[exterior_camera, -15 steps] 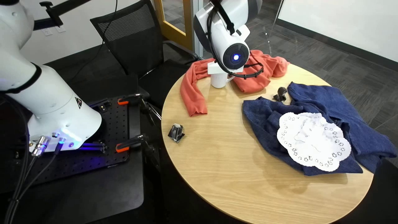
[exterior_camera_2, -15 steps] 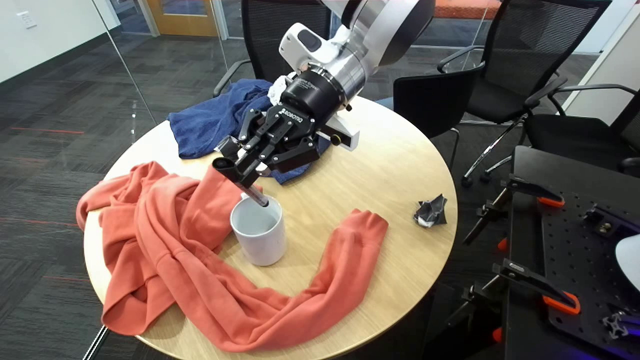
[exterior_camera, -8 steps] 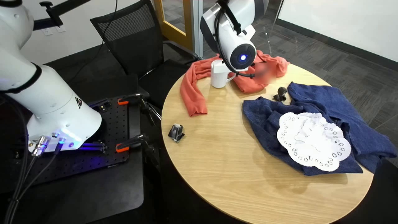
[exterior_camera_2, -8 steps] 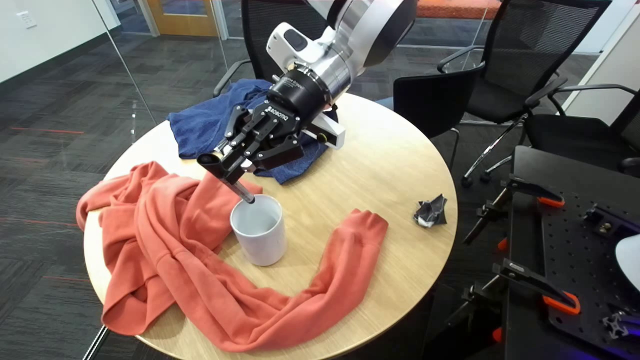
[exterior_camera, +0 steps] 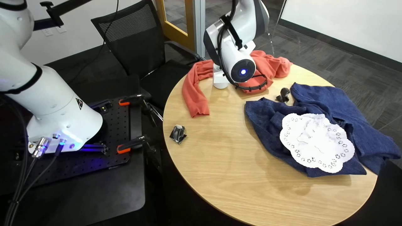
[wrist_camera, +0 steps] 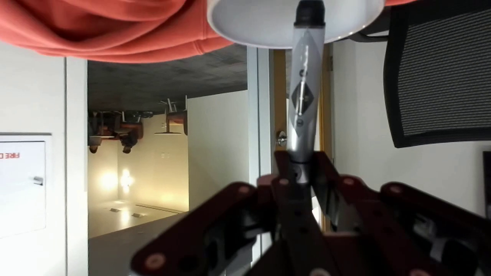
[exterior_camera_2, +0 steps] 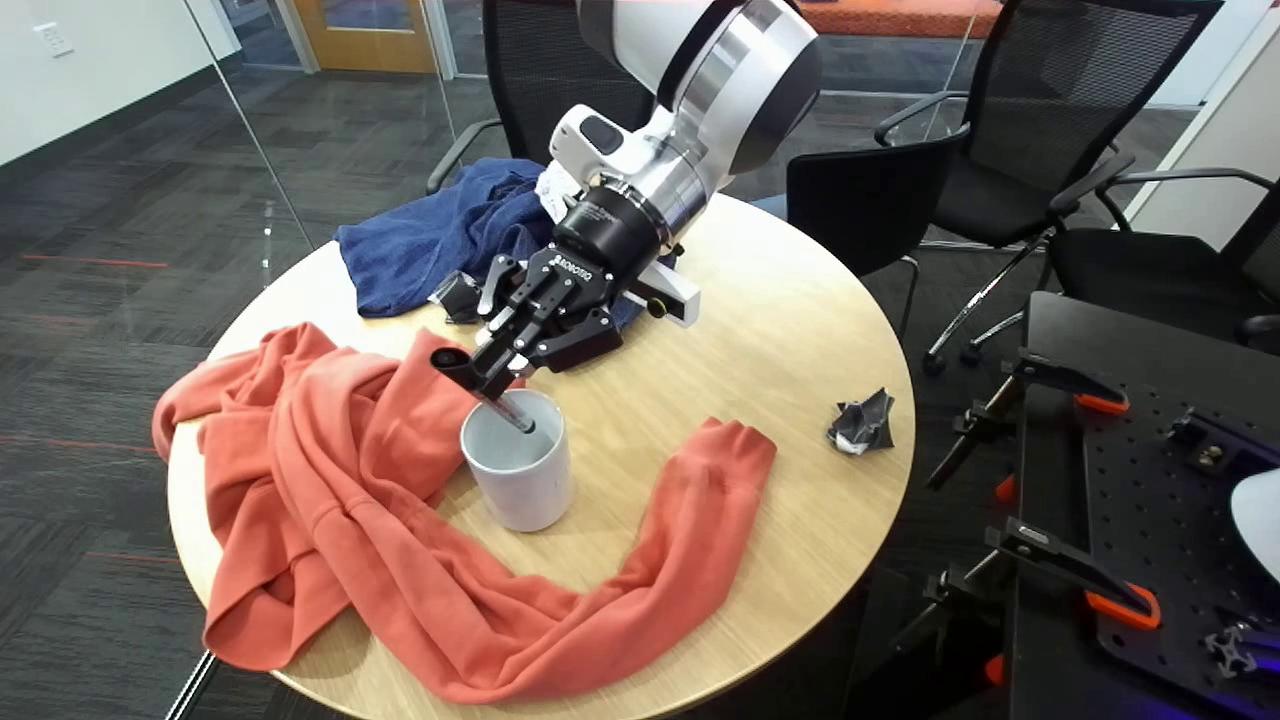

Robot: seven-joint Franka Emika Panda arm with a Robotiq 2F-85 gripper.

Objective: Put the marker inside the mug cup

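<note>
The white mug [exterior_camera_2: 520, 490] stands upright on the round table; its rim also shows in the wrist view [wrist_camera: 245, 23]. In an exterior view only parts of the mug [exterior_camera: 220, 85] show behind the arm. My gripper [exterior_camera_2: 490, 378] is shut on the marker [exterior_camera_2: 512, 412] near its upper end, above and beside the mug's far rim. The marker [wrist_camera: 305, 88] is tilted, with its dark free end pointing down over the mug's mouth. That end shows against the mug's inner wall; I cannot tell how far below the rim it is. The fingers [wrist_camera: 284, 165] press the marker from both sides.
An orange-red sweatshirt [exterior_camera_2: 380, 500] lies around the mug on the table [exterior_camera_2: 800, 320]. Dark blue cloth [exterior_camera: 339, 97] with a white doily [exterior_camera: 317, 142] lies farther off. Crumpled black objects [exterior_camera_2: 862, 422] [exterior_camera: 283, 95] lie on the table. Chairs stand around it.
My gripper with the marker moves first left, then back right and down in an exterior view. The marker's free end is now lower, over the mug's opening. The mug has not moved.
</note>
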